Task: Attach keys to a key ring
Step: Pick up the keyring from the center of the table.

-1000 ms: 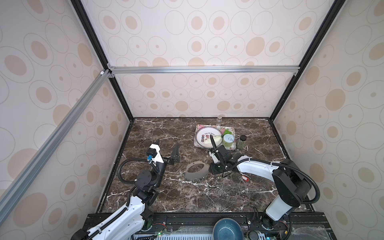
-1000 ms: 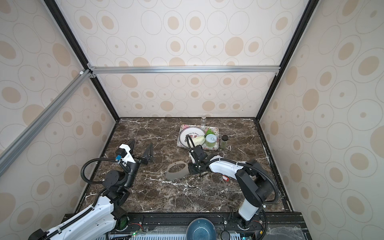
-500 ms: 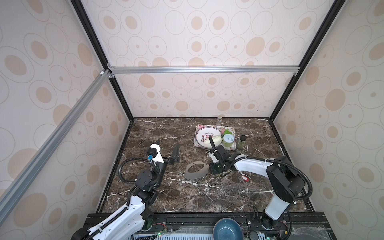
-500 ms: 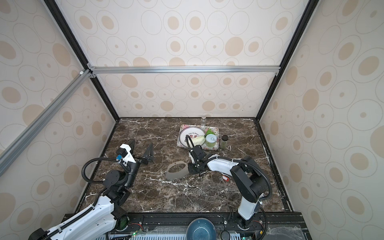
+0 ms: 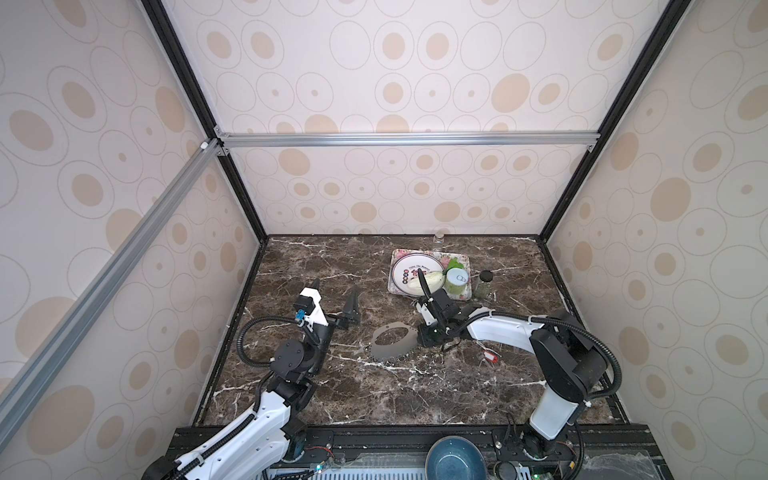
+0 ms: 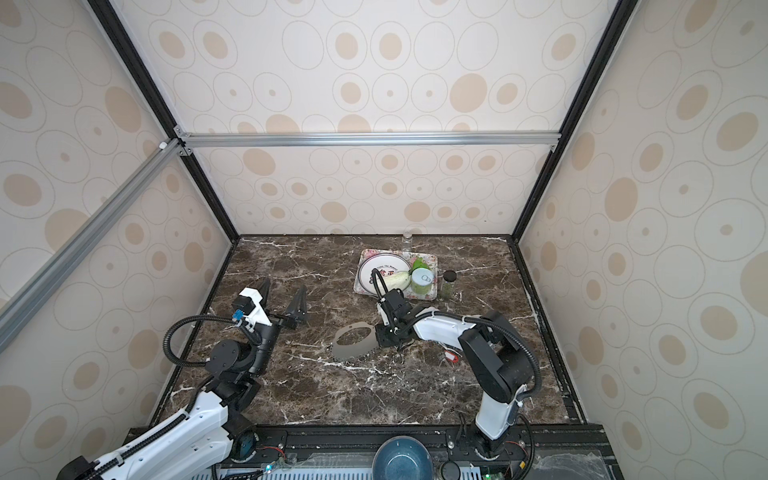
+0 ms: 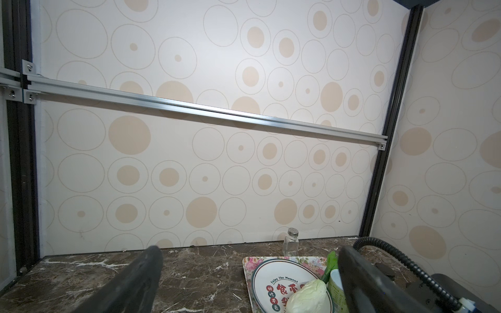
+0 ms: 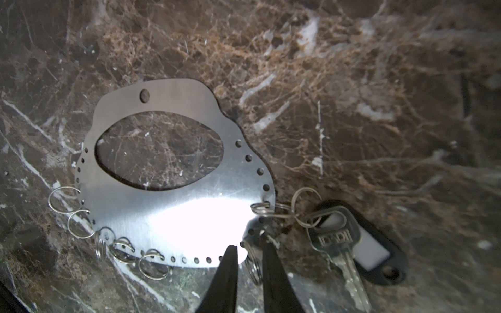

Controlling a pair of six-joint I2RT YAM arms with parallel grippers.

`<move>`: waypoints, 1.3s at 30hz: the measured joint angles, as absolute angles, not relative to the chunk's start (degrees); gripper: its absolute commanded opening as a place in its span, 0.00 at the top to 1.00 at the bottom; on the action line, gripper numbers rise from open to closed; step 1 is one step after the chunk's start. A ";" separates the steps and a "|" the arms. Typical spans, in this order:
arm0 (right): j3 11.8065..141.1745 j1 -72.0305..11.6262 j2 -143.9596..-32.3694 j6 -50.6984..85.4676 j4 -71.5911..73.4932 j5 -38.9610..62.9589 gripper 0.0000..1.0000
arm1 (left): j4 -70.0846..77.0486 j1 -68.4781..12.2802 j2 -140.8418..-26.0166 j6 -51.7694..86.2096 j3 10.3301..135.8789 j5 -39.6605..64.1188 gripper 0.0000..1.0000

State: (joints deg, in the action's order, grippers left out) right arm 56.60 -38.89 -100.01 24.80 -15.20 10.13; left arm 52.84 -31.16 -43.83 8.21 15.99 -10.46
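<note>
Right gripper (image 8: 249, 244), at the key ring (image 8: 173, 216) rim: jaws narrower than a second ago; right elbow (image 5: 565, 359) slightly farther left.

— Where is the left arm (image 5: 249, 432)?
— Near left, with the elbow folded up and the wrist aimed at the far wall. The left gripper (image 5: 333, 291) is held about level, jaws spread wide.
— And the right arm (image 5: 498, 328)?
— From its near-right base the white forearm reaches left, low, toward mid-table. The right gripper (image 8: 248, 252) tips downward, with only a slim gap between its fingers (image 8: 225, 276).
</note>
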 measured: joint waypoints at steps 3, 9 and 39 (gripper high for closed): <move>56.75 -38.89 -100.01 24.77 -15.20 10.48 0.85 | 52.84 -31.16 -43.83 8.21 15.99 -10.46 0.00; 56.93 -38.89 -100.01 24.75 -15.18 10.61 0.88 | 52.84 -31.16 -43.83 8.21 15.99 -10.46 0.00; 49.78 -42.92 -83.83 14.17 -6.46 6.85 1.00 | 52.80 -31.11 -44.80 8.21 15.99 -9.47 0.00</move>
